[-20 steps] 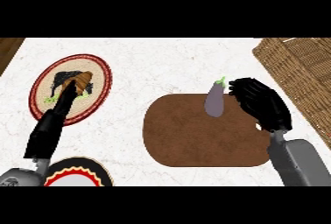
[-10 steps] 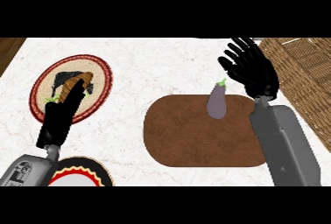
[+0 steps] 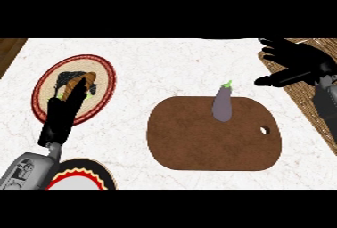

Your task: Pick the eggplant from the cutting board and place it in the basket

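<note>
The purple eggplant (image 3: 222,106) is lying on the brown cutting board (image 3: 211,138) while the right hand (image 3: 297,67) is hovering open-fingered over the wicker basket (image 3: 309,95), holding nothing, apart from it.

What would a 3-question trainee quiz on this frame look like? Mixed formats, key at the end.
1. True or false: the eggplant is already in the basket.
2. Multiple choice: where is the right hand?
A. curled round the eggplant
B. open, up beside the basket, apart from the eggplant
C. flat on the cutting board
3. Fill in: the left hand lies over the round ____ with the red rim at the view's left.

Key
1. False: it lies at the cutting board's upper edge, green stem pointing away.
2. B
3. plate
</note>
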Robot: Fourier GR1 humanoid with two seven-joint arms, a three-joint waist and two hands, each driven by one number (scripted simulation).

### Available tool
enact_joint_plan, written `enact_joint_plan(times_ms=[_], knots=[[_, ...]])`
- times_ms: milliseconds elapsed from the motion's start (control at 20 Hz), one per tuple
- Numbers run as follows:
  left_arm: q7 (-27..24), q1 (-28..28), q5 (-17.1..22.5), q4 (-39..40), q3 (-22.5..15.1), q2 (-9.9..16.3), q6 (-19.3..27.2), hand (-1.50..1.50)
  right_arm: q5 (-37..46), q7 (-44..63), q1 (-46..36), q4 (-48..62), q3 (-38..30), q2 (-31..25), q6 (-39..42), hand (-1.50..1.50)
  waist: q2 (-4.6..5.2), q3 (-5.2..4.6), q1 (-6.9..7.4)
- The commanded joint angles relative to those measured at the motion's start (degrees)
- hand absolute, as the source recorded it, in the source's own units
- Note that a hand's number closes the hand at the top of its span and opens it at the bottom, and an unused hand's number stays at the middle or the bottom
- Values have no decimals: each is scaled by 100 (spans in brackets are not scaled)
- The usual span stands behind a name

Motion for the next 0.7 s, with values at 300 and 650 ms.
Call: enact_joint_plan(times_ms=[300, 650], knots=[[285, -123, -72, -124, -92, -184, -2, 0, -1318, 1121, -1008, 1583, -147, -810, 3802, -150, -9, 14, 121], [25, -105, -303, 162, 32, -413, -55, 0, -922, 1247, -1783, 2724, -347, -629, 4015, -150, -31, 9, 21]])
